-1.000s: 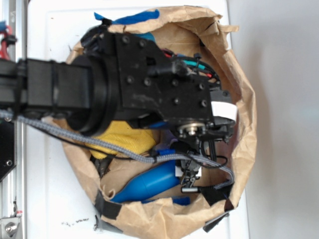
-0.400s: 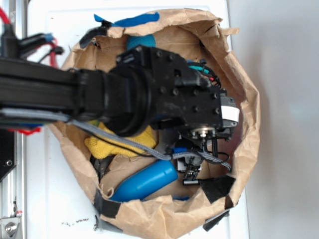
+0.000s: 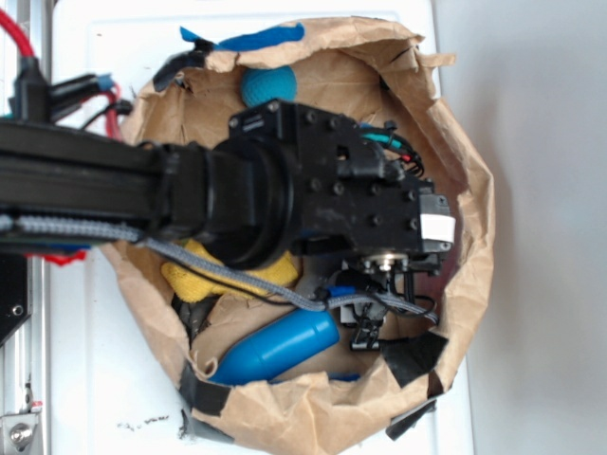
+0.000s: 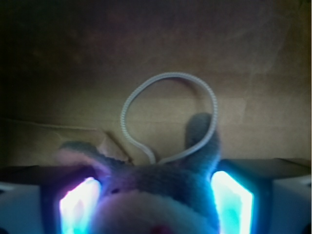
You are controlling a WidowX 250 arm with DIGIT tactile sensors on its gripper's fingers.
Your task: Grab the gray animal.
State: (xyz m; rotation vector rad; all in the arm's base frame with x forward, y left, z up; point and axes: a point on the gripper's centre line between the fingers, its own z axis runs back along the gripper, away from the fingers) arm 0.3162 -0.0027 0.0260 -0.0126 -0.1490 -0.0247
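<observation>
Claw (image 4: 156, 195) fingers (image 4: 78, 204) stand on either side of the gray animal (image 4: 161, 180), whose head fills the gap between the two lit pads; whether the pads already press the plush or merely flank it I cannot tell from the wrist view. The toy sits directly between the fingers, its ears poking up past their tips, and its thin white cord loop (image 4: 168, 112) lies just beyond, on the brown paper.

To do this step well, I judge the closing should be centred on the head, not on an ear or the cord, since soft plush will compress and could slip if pinched at an edge. A firm, even squeeze before any lift seems wise, and the lift ought to go straight up to clear the crumpled wall of the paper bag (image 3: 465, 218).

Compared with the exterior view a second ago, the arm has shifted, uncovering a teal ball (image 3: 267, 85) behind the claw, and more of the blue cylinder (image 3: 280, 346) but less of the yellow cloth (image 3: 190, 275) shows beside it.
</observation>
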